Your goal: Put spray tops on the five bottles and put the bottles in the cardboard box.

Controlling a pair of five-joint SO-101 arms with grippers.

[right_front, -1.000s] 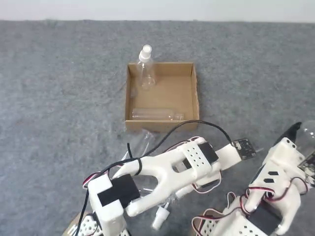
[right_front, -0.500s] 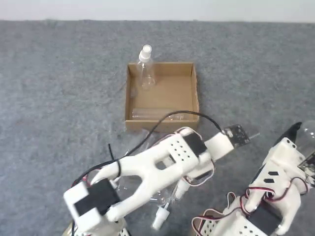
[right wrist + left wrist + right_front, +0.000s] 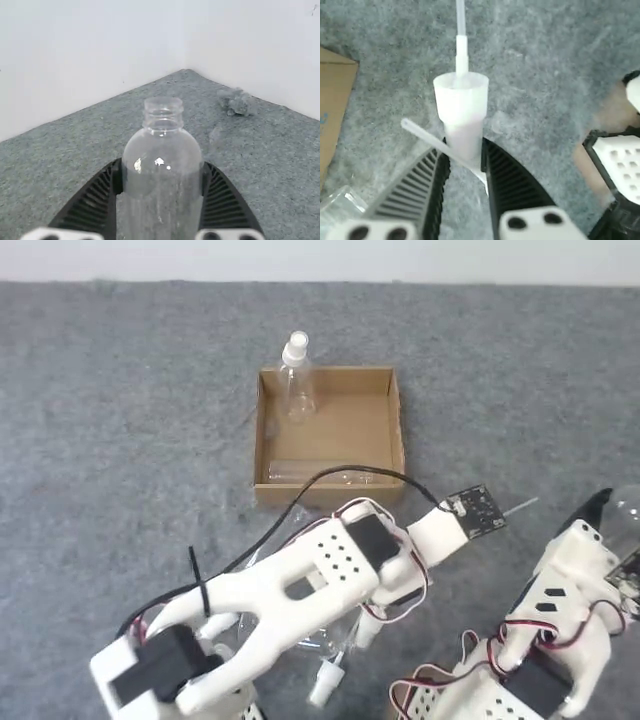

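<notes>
Step in hand, as judged: fitting a top to an open bottle.

Left gripper (image 3: 465, 150): closed on a spray top (image 3: 460, 107), fingers clamped either side of its head. The dip tube (image 3: 461, 30) projects straight out ahead of the fingers. A second thin tube (image 3: 432, 142) crosses the fingertips at a slant; its origin cannot be determined.

Right gripper (image 3: 161, 172): closed on a clear bottle (image 3: 162, 150) around the shoulder, with the open neck (image 3: 163, 109) clear of the fingers.

Position: in the high view the tube tip (image 3: 520, 505) sits right of the cardboard box (image 3: 345, 369). The held bottle (image 3: 627, 512) is further right, apart from the tip, with carpet between them.

Recommendation: line the tube up with the neck axis before closing the gap, and enter the tip first. The tube is slender and would likely bend if it met the rim off-centre. The bottle should be kept rigid while the collar is seated.

Other items:
- A capped bottle (image 3: 296, 380) stands at the box's far-left corner.
- An uncapped bottle (image 3: 315, 474) lies along the box's near wall.
- A loose top (image 3: 326, 681) lies on the near carpet.
</notes>
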